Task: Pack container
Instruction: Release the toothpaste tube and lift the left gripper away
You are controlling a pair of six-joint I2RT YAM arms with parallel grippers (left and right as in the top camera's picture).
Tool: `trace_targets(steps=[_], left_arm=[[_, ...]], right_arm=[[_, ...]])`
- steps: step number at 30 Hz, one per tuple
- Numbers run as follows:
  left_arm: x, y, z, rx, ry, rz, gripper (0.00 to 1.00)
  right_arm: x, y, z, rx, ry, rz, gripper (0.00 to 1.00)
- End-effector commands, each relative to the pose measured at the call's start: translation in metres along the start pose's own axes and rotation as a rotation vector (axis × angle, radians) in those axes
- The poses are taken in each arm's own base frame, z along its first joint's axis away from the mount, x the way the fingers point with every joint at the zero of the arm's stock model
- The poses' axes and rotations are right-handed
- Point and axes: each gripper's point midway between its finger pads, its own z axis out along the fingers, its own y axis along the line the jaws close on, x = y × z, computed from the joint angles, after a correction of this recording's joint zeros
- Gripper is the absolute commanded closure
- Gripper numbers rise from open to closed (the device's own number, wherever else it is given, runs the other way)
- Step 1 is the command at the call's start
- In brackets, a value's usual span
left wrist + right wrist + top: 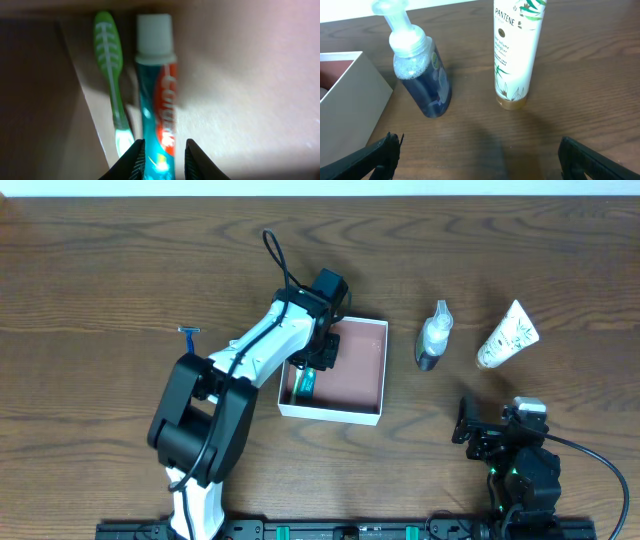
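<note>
My left gripper [161, 159] is down inside the container [362, 370] in the middle of the table [100, 280], its fingers [134, 161] a little apart around the end of the toothpaste [157, 90], and I cannot tell if they squeeze it. A green toothbrush [112, 75] lies just beside the toothpaste. My right gripper [480, 157] is wide open and holds nothing.

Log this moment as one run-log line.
left gripper straddles toothpaste beside toothbrush in container, grip unclear | right gripper open | pump bottle, Pantene tube, razor outside
</note>
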Motion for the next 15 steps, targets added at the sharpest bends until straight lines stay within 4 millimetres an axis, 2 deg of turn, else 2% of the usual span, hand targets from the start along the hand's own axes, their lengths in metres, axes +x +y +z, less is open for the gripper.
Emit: trace_targets(steps=[1, 6, 9, 11, 12, 13, 15], left_arm=[[-0.019, -0.015, -0.058, 0.061, -0.144, 0.005, 0.73], [-0.022, -0.022, -0.126, 0.111, -0.312, 0.023, 0.72], [-0.022, -0.008, -0.161, 0.073, -0.413, 0.014, 0.64], [-0.022, 0.02, -0.18, -0.028, -0.474, -0.032, 0.58], [-0.022, 0.04, -0.187, -0.095, -0.494, -0.068, 0.54], [-0.021, 0.054, -0.191, -0.135, -0.5, -0.094, 0.51], [-0.016, 0.095, -0.191, -0.215, -0.473, -0.161, 0.45]], right_arm=[[0.0, -0.002, 0.0, 0.008, -0.005, 0.011, 0.01], [0.0, -0.002, 0.0, 0.008, -0.005, 0.011, 0.01], [0.0, -0.002, 0.0, 0.008, -0.005, 0.011, 0.01], [0.0, -0.002, 0.0, 0.008, -0.005, 0.011, 0.01], [0.0, -0.002, 0.0, 0.008, -0.005, 0.011, 0.01], [0.0, -0.002, 0.0, 0.008, -0.005, 0.011, 0.01], [0.0, -0.002, 0.0, 0.008, -0.005, 0.011, 0.01]])
